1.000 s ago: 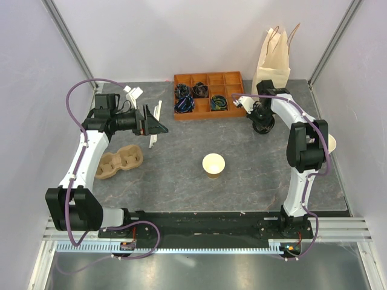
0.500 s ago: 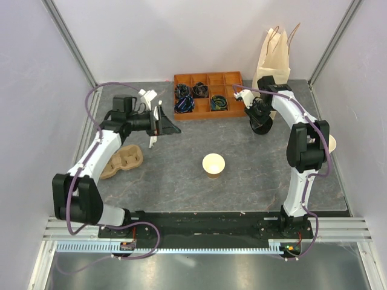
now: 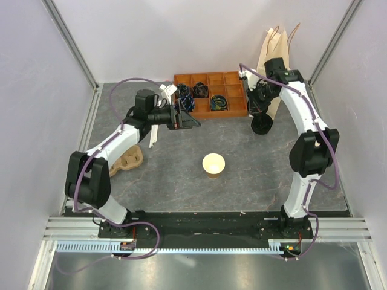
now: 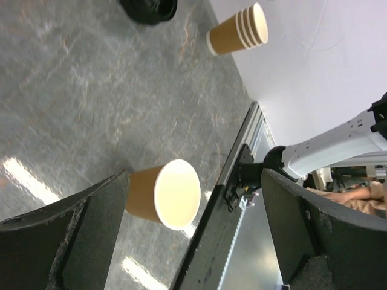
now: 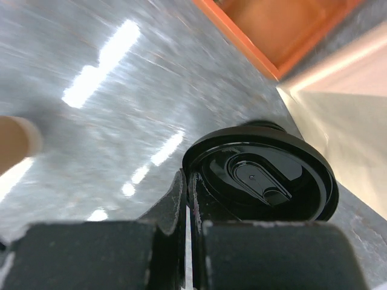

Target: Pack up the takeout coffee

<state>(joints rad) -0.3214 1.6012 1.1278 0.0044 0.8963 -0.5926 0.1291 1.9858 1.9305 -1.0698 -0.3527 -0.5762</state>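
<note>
No lidded takeout coffee shows in any view. A lidless tan paper cup stands mid-table; in the left wrist view this cup appears beyond the fingers. My left gripper hangs open and empty in the air left of centre, pointing right; the left wrist view shows the gripper with its jaws wide apart. My right gripper is raised near the paper bag. In the right wrist view it is shut on the rim of a black lid.
A stack of black lids lies on the table under the right gripper. An orange compartment tray sits at the back. A pulp cup carrier lies at left. Nested tan cups lie at the right edge.
My left arm has swung right, from above the carrier to left of centre, still open. My right gripper has risen from the lid stack with a lid, toward the bag.
</note>
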